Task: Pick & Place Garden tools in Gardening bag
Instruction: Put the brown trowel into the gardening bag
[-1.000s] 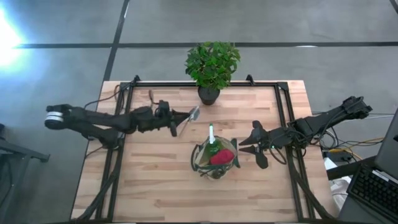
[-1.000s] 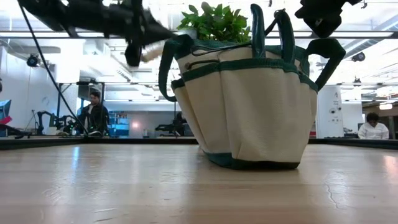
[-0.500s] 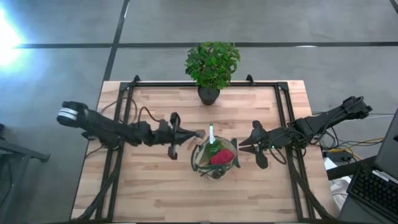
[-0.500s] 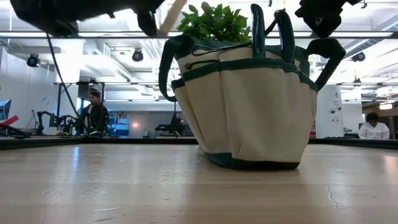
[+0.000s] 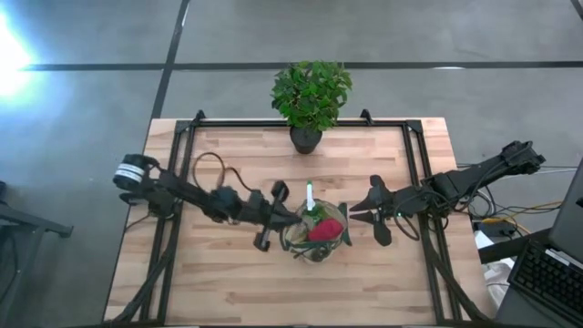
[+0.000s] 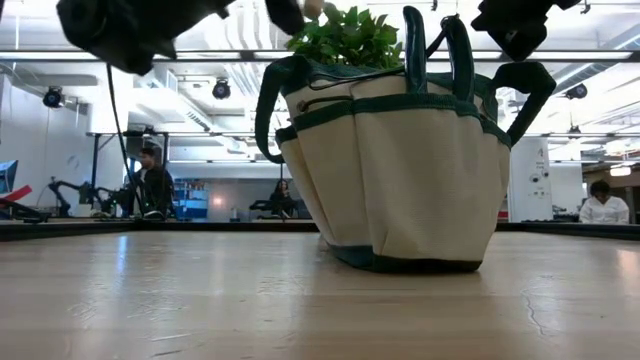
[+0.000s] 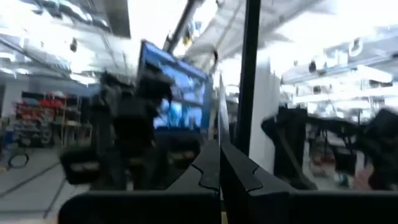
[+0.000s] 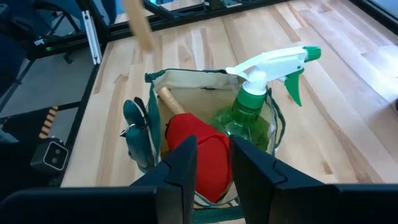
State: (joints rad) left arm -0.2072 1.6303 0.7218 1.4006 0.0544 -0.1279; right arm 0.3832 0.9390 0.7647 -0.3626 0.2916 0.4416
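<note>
The khaki gardening bag (image 5: pixel 314 232) stands on its base mid-table. It holds a green spray bottle (image 8: pixel 255 112), a red glove (image 8: pixel 199 155), dark green pruners (image 8: pixel 140 134) and a wooden handle (image 8: pixel 166 98). My left gripper (image 5: pixel 284 211) is above the bag's left rim, shut on a wooden-handled tool (image 8: pixel 138 25). It also shows in the low view, where part of the left arm (image 6: pixel 290 12) is level with the tops of the bag's handles. My right gripper (image 5: pixel 357 211) hovers just right of the bag, slightly open, with nothing between its fingers (image 8: pixel 245 171). My left gripper pinches the tool between its two shut fingers (image 7: pixel 239 174), and a thin metal edge (image 7: pixel 219 118) rises from between them. The tool's wooden handle (image 8: pixel 140 28) slants in the air over the bag's left rim, clear of bag and table. The exact part held is hidden.
A leafy plant in a black pot (image 5: pixel 308 137) stands at the table's far edge behind the bag. A black frame (image 5: pixel 187 137) runs along the table's sides. Bare wood lies near and left of the bag. People and equipment show in the room beyond.
My left gripper has carried the tool from the table's left-centre toward the right and near side, up to the bag's left rim. It has tipped upward and rolled on the way. The tool has swung round with it. My right arm has kept still.
</note>
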